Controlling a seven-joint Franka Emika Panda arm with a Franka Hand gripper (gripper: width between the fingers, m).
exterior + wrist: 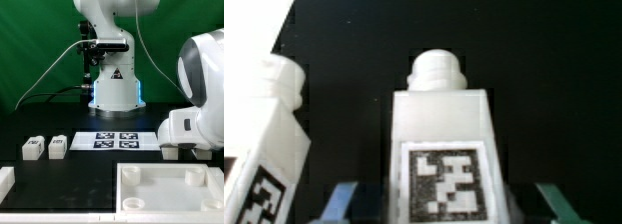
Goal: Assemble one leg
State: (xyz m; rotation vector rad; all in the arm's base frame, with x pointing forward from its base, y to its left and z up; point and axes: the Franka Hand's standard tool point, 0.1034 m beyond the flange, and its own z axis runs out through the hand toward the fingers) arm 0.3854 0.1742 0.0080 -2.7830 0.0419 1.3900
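We are holding the gripper (448, 205) with jaws closed, gripping a leg; the leg (441, 130) is lying tag-up on the black table (358, 50), centred between the blue and green fingertips (345, 200), a second leg (269, 130) just beside it.

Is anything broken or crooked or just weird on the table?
No, nothing stands out. In the exterior view two legs lie neatly side by side near the marker board, and the square top looks whole. In the wrist view a leg sits straight between the fingers of the closed gripper, unbroken.
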